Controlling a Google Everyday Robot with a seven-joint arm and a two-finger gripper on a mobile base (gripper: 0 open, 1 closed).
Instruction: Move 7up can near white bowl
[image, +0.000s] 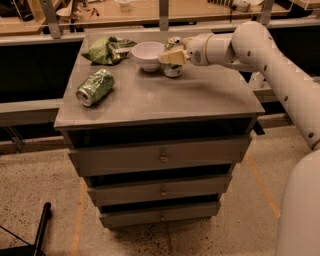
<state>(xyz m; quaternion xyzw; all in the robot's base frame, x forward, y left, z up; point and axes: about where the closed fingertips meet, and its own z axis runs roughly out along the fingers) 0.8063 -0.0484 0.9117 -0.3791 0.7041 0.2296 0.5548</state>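
The 7up can (173, 67) stands upright on the grey cabinet top (200, 95), just right of the white bowl (147, 54), close to it or touching. My gripper (171, 57) reaches in from the right and sits at the can's upper half, its pale fingers (173, 57) across the can's front. The can's silver top (174, 41) shows above the fingers.
A dented all-green can (95, 87) lies on its side at the left of the top. A crumpled green foil bag (107, 49) sits at the back left, beside the bowl. Drawers (162, 157) face front below. A workbench edge (125, 15) runs behind.
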